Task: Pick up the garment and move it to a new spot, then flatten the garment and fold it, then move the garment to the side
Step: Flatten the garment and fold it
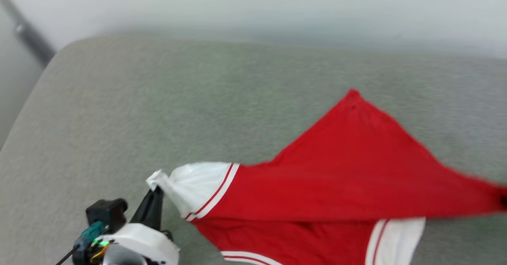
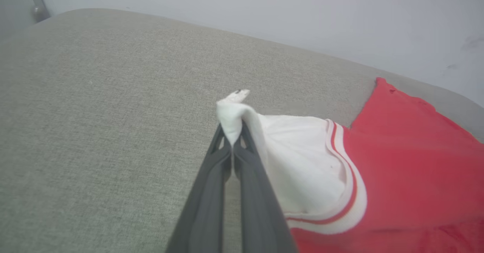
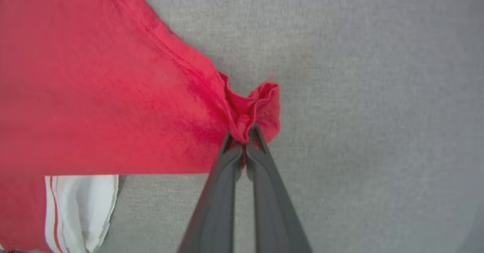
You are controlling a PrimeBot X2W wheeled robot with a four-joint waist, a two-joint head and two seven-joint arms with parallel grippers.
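Pinching one red short-sleeved jersey garment [image 1: 348, 178] with white, red-striped sleeves at two places, both grippers are clamped on cloth: the left gripper [image 2: 232, 141], its two long dark fingers [image 2: 211, 200] pressed together, holds the bunched tip of one white sleeve [image 2: 302, 162]; the right gripper [image 3: 245, 137], its two fingers likewise together, holds a puckered fold of the red edge; the garment stretches between them over one broad grey woven cushion [image 1: 119, 110], its far red corner pointing toward the pale wall [image 1: 277, 3]; two sleeves can be counted in the head view, one at the left gripper, a second sleeve [image 1: 400, 237] low at the right and cut off by the bottom edge, as is the shirt's lower part; that view is smeared, so whether the cloth rests on the cushion or hangs just clear I cannot tell; one dark pole [image 1: 27, 39] crosses the upper left corner, blurred.
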